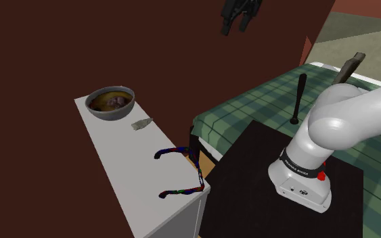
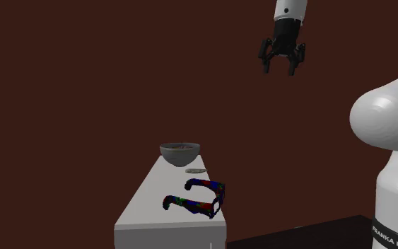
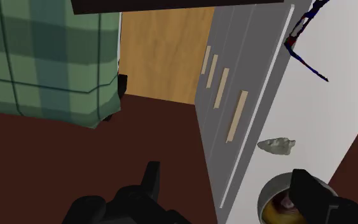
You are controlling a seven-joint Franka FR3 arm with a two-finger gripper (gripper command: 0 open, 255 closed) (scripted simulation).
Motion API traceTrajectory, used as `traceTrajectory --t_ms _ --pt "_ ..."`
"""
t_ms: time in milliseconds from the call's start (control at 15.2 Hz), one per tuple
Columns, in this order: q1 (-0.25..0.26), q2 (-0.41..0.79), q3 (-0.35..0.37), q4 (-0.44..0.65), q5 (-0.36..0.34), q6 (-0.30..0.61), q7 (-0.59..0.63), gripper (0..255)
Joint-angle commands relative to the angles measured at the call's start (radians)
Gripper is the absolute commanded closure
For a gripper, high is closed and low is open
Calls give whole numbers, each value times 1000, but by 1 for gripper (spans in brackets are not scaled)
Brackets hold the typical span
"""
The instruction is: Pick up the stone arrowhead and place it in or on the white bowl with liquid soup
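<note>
Shoulder view, left to right: the grey bowl [image 1: 111, 103] is sitting at the white cabinet's [image 1: 131, 162] far end. The arrowhead [image 1: 141, 124] is lying just beside it, long axis across the top, near the front edge. The glasses [image 1: 199, 172] are lying well clear. The gripper [image 1: 235, 28] is hanging high to the right, fingers spread wide and empty, with open air beneath.

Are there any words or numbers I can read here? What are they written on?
"FRANKA EM": white letters on the black band round the arm's base. The picture's edge cuts off the rest.
In the shoulder view the same band has white letters too small to read.
No writing can be seen on the bowl, arrowhead or glasses.
</note>
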Motion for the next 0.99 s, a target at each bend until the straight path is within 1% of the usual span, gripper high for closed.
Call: traceTrajectory --t_ms 0,462,924 --pt "0 0 0 0 0 0 0 0" --pt "75 191 -32 -40 1 214 -193 0" --pt "149 418 -53 -19 18 399 -387 0"
